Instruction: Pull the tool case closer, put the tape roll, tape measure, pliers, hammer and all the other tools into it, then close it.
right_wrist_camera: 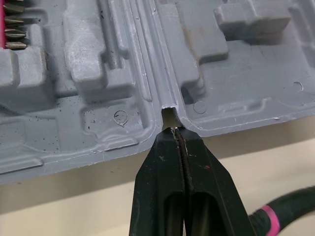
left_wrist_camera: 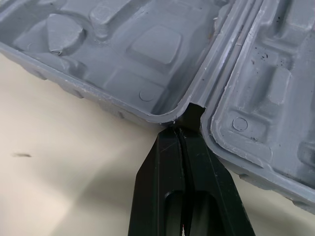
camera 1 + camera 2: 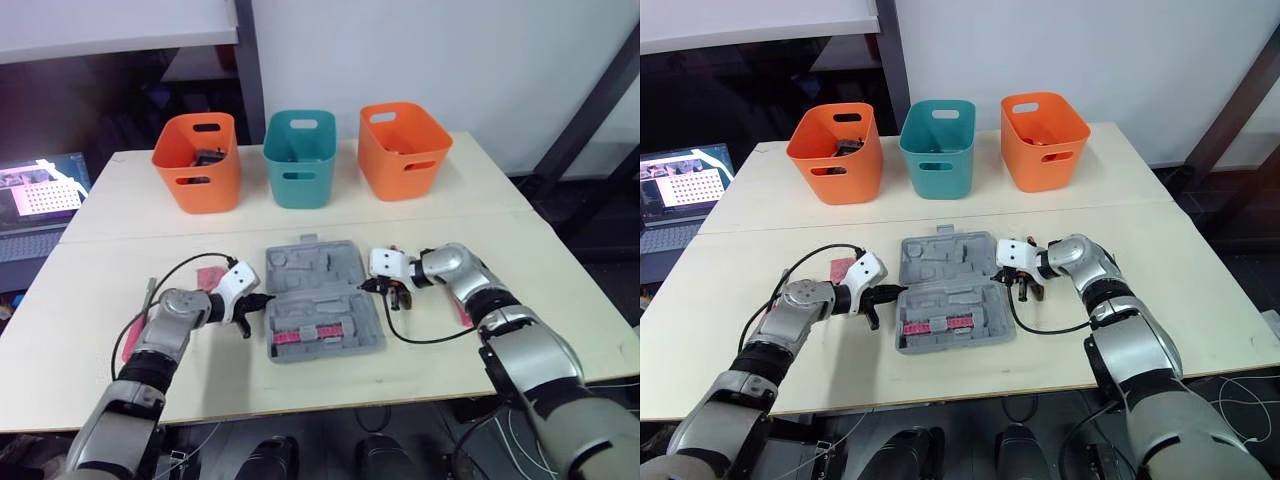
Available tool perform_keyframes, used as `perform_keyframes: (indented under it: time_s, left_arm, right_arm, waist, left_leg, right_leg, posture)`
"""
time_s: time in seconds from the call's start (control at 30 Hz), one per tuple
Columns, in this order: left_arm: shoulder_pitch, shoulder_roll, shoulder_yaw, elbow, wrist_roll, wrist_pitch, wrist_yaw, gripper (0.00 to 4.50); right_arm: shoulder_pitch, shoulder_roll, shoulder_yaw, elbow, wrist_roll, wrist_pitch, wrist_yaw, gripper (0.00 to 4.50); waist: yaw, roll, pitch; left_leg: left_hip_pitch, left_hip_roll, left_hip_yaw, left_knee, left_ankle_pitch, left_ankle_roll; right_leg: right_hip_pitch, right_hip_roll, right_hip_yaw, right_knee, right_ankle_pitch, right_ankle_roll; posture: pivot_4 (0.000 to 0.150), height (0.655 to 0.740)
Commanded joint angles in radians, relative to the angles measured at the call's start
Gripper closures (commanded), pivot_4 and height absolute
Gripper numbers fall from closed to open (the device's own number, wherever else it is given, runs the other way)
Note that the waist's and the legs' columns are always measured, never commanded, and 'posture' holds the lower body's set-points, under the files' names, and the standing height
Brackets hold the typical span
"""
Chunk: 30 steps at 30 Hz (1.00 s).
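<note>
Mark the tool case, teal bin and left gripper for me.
tool case (image 3: 318, 268): left eye view, bare far half of the shell.
teal bin (image 3: 299, 178): left eye view, front wall.
left gripper (image 2: 181, 129): left wrist view, fingertips at the case's hinge.

Head stereo pair looking down over table (image 3: 450, 212), wrist cameras close, all sharing tool case (image 3: 320, 292)

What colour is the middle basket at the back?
The basket is teal, clearest in the left eye view.
</note>
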Motion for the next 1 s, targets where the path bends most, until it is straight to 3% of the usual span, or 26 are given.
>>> perform_keyframes:
  time_s: [0.03, 0.27, 0.63, 1.0]
  left_arm:
    - [0.036, -0.005, -0.01, -0.094, -0.023, 0.019, -0.028, 4.5]
    - [0.095, 0.015, -0.001, -0.177, -0.022, 0.072, -0.006, 4.5]
    - [0.169, 0.04, -0.015, -0.282, -0.021, 0.131, -0.004, 4.5]
    - [0.26, 0.022, -0.029, -0.429, -0.037, 0.223, 0.013, 4.5]
  right_arm:
    - [0.033, 0.04, 0.011, -0.047, 0.015, -0.015, 0.044, 4.45]
    - [0.087, 0.027, 0.003, -0.13, 0.041, 0.037, 0.068, 4.45]
    - [0.301, -0.017, -0.013, -0.521, 0.147, 0.275, 0.168, 4.45]
    - [0.405, -0.057, -0.011, -0.709, 0.179, 0.437, 0.176, 4.45]
  waist:
    - [0.0, 0.0, 0.0]
    - [0.001, 0.0, -0.001]
    - [0.001, 0.0, -0.001]
    - [0.007, 0.0, -0.002]
  left_leg:
    - [0.0, 0.0, 0.0, 0.0, 0.0, 0.0]
    - [0.002, 0.0, 0.0, 0.0, -0.001, 0.002]
    - [0.003, 0.0, 0.0, 0.0, -0.002, 0.002]
    - [0.003, 0.0, 0.0, 0.0, -0.002, 0.003]
  right_leg:
    - [0.0, 0.0, 0.0, 0.0, 0.0, 0.0]
    - [0.002, 0.0, 0.0, 0.0, 0.0, 0.0]
    - [0.003, 0.0, 0.0, 0.0, 0.0, 0.0]
    - [0.003, -0.001, 0.0, -0.001, 0.0, 0.0]
  posture:
    - [0.15, 0.7329]
    - [0.15, 0.7329]
    - [0.15, 0.7329]
    - [0.15, 0.7329]
